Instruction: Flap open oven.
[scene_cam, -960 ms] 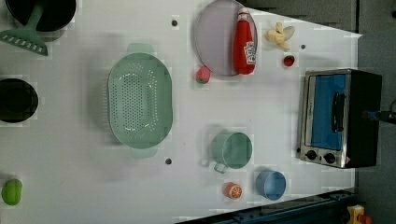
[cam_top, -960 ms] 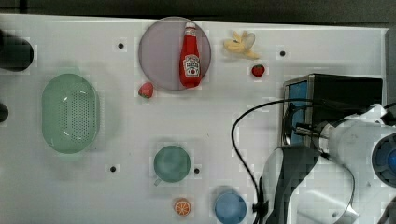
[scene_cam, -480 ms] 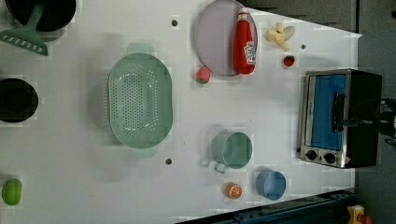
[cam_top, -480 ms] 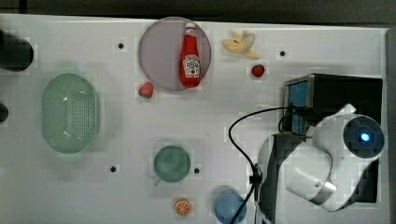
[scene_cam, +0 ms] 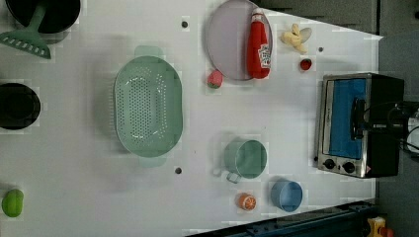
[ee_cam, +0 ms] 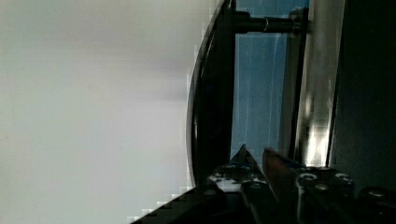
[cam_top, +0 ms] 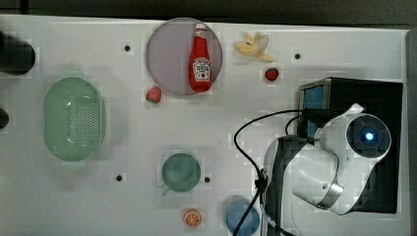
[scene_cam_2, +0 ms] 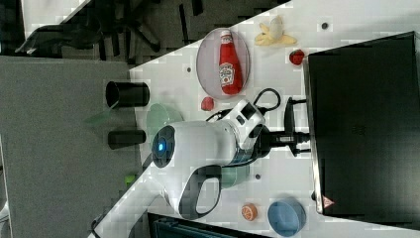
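The oven (scene_cam: pixel 385 98) stands at the left view's right edge, its bluish glass door (scene_cam: pixel 343 118) facing the table and lying flat against the steel frame. My gripper (scene_cam: pixel 356 118) reaches in over the oven's black top (scene_cam_2: pixel 361 124) to the black bar handle (ee_cam: pixel 212 93). In the wrist view its fingertips (ee_cam: pixel 243 156) sit close together, tucked in the gap between the handle and the glass. In the right view the gripper (scene_cam_2: pixel 292 135) meets the handle's middle. The white arm (cam_top: pixel 344 152) covers much of the oven in the top view.
A ketchup bottle (cam_top: pixel 200 59) lies on a grey plate (cam_top: pixel 167 54). Nearby are a banana (cam_top: pixel 253 46), a strawberry (cam_top: pixel 271 74), a green colander (cam_top: pixel 74 118), a green mug (cam_top: pixel 181 172), a blue bowl (cam_top: pixel 242 219) and an orange slice (cam_top: pixel 192 217). A black cable (cam_top: pixel 246 147) loops beside the oven.
The arm has come lower over the oven's top, and the gripper has come down to the door handle. The door has stayed closed.
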Robot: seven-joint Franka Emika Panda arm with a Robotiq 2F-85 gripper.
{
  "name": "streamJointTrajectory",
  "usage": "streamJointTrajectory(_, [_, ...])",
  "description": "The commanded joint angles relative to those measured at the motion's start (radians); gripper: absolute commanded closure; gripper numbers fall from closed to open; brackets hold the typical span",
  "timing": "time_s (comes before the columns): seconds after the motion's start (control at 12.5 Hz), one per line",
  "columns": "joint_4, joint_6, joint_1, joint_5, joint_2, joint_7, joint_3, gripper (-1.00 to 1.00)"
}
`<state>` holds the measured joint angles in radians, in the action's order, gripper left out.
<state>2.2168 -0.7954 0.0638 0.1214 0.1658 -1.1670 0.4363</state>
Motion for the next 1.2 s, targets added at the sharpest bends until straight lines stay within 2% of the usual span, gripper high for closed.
streamJointTrajectory(0.08, [-0.005,-0.010,-0.022,0.021,-0.015,0.031,-0.013,0.65])
streamJointTrajectory(0.32, [0.007,-0.009,-0.063,0.173,-0.014,0.147,-0.027,0.65])
streamJointTrajectory(0.72, [0.053,-0.008,-0.124,0.345,-0.003,0.430,-0.104,0.65])
streamJointTrajectory(1.2, [0.056,-0.005,-0.181,0.601,0.130,0.838,-0.207,0.65])
